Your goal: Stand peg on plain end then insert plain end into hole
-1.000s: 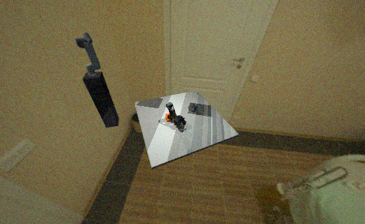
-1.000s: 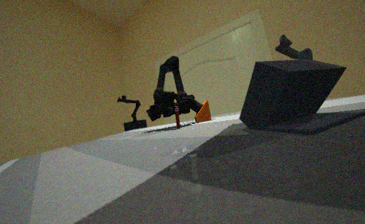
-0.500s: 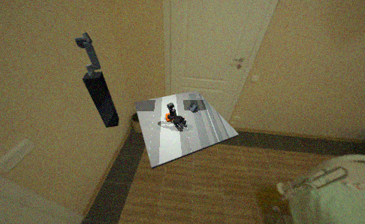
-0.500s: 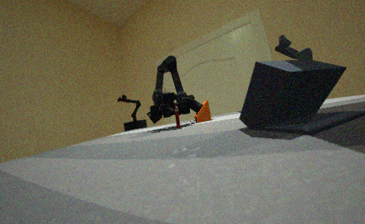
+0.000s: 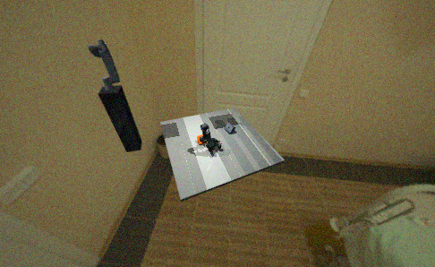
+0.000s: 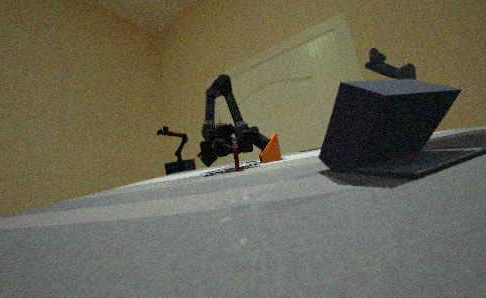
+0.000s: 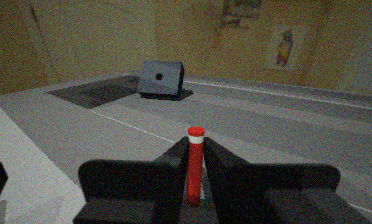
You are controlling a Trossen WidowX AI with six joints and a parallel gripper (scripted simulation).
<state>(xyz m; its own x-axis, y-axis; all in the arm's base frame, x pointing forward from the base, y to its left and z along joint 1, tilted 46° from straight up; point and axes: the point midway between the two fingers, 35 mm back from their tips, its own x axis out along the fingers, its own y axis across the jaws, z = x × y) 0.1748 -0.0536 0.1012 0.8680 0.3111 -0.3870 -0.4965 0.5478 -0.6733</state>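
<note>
The red peg stands upright between my fingers, its white band and red cap at the top. Its lower end is at or just above the table; I cannot tell whether it touches. My gripper is shut on the peg's shaft and sits low over the grey table. The sloped panel is a dark grey block farther along the table. Its face with one round hole points toward the gripper in the wrist view.
An orange wedge stands on the table just behind the arm. The table has grey and white stripes with darker patches. A dark stand with a small robot arm on top is at the left of the room. A white door is behind the table.
</note>
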